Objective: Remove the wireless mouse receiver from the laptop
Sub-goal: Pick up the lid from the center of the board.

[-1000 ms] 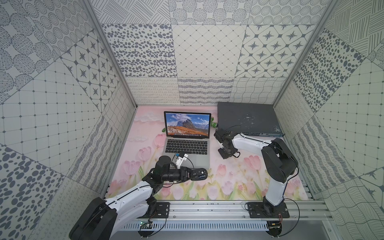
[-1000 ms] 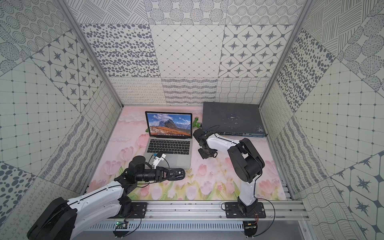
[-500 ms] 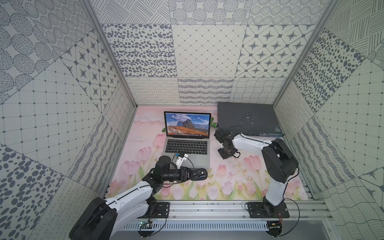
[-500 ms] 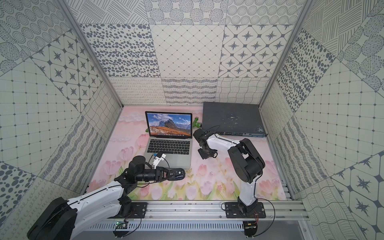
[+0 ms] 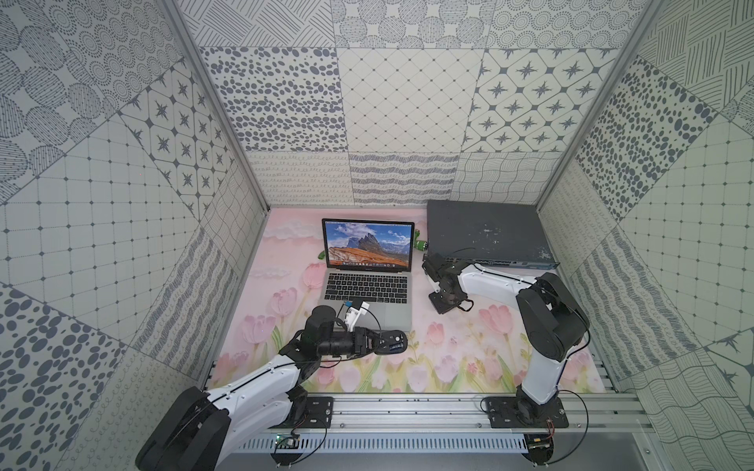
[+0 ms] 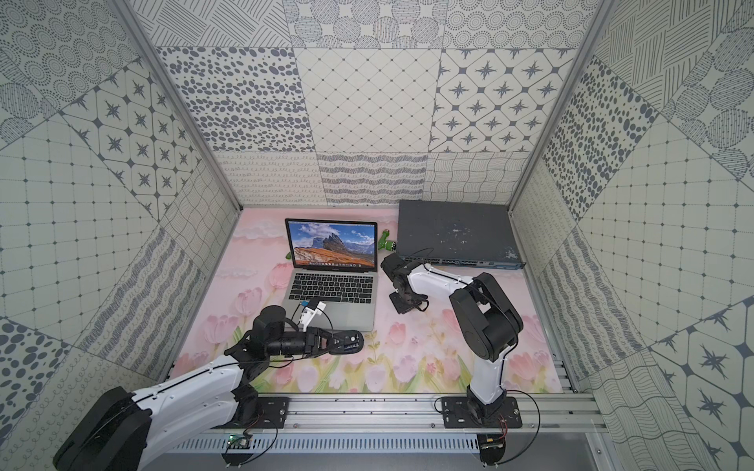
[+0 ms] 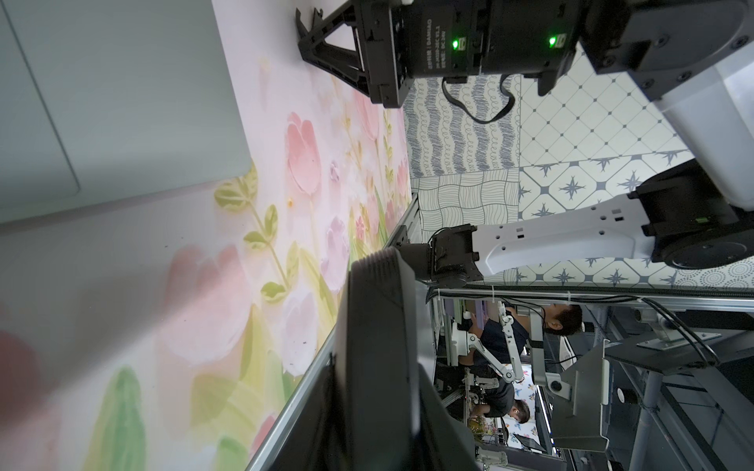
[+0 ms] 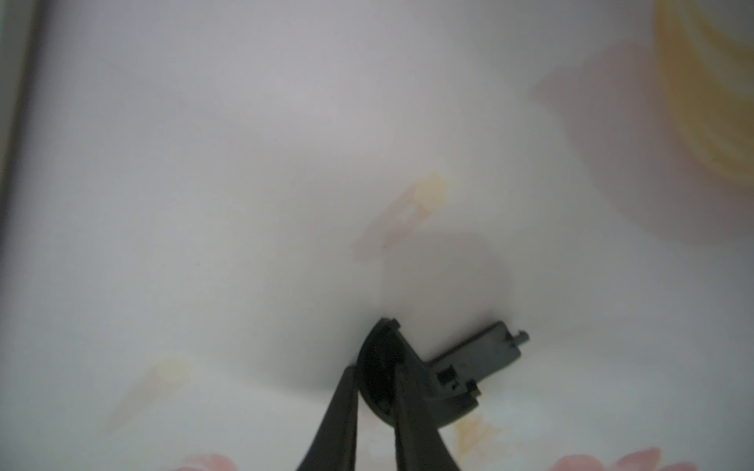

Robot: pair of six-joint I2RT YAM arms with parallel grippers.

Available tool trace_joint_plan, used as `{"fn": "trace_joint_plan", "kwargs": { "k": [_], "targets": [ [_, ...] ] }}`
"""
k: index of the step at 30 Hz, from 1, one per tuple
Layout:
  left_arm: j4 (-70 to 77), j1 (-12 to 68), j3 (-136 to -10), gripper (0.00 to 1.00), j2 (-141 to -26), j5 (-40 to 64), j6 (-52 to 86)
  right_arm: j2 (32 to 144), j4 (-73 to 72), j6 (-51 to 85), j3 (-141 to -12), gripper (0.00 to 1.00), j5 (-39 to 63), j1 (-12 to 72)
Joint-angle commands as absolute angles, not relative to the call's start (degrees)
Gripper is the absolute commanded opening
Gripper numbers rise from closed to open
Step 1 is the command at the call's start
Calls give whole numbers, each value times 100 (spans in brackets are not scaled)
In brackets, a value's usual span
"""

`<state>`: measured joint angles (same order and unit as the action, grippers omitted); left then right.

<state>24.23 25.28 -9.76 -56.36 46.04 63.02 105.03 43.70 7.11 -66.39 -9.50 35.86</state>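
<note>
Apparently the task was not settled at this moment. At 6 o'clock from the laptop, just beside its front edge, the left hand was closed on the black mouse and held it over the bench. The laptop stood open with the screen lit. On the edges that the pictures showed, I found no small black stub.

At 3 o'clock from the laptop, a little apart from its side, the right hand pointed down at the bench. Its fingers were narrow, with a curved black plastic piece between them, and both fingers seemed to touch it. I judged this piece too large for the receiver; perhaps it was a cover of the mouse.

So I could not tell where the wireless mouse receiver was: whether it sat in a port or was already out. No hand was at a port of the laptop. As I judged it, finding the receiver and showing it free of the laptop remained to be done.
</note>
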Motion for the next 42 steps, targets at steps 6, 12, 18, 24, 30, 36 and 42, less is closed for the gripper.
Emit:
{"fn": "trace_joint_plan", "kwargs": {
  "k": [6, 12, 18, 24, 30, 36, 42],
  "targets": [
    [2647, 2540, -993, 19, -5597, 4617, 6144, 10406, 4671, 833, -6436, 10, -878, 3521],
    [2641, 2540, -1002, 19, -5586, 4613, 6144, 9964, 4657, 874, -6469, 4, -576, 3458],
    [2675, 2540, -1036, 19, -5581, 4573, 6118, 9000, 4614, 984, -6410, 0, 217, 3404],
    [3389, 2540, -1010, 19, -5520, 4856, 6501, 7489, 4462, 1059, -6203, 0, 2090, 3393],
    [3299, 2560, -1049, 19, -5015, 4814, 6557, 5864, 3455, 2228, -5664, 0, 4071, 3377],
    [3347, 2575, -1248, 19, -4686, 4898, 6687, 4885, -265, 5253, -4304, 0, 5326, 3434],
    [3654, 2589, -1412, 19, -4609, 5031, 6898, 4849, -2654, 6935, -3642, 0, 5452, 3644]
  ]
}}
